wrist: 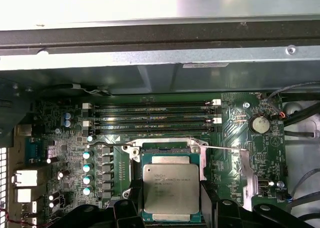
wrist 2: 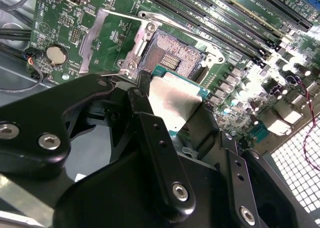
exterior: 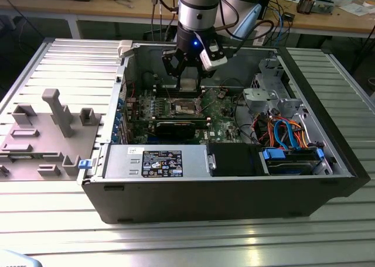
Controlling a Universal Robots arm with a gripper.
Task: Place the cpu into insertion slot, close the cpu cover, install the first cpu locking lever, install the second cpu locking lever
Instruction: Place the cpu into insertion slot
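black metal gripper fingers filled the foreground of the second wrist view, closed narrowly on the cpu, a small flat square chip with a dull silvery-tan metal top. the jaws pinched it by two opposite edges, one finger on each side, so the lid faced up and the underside hung free; that grip suited lowering the chip flat without touching its contacts. in the first wrist view the cpu sat squarely between the jaws, covering nearly all of the open black insertion slot on the green motherboard. it appeared to hover just above the slot, not seated, though how far above could not be told. the cpu cover, a thin silvery metal frame plate with a square window, stood flipped away beside the slot, leaving the slot bare. a thin wire locking lever lay swung aside for the same reason. in the exterior view the gripper hung inside the open dark grey computer case.
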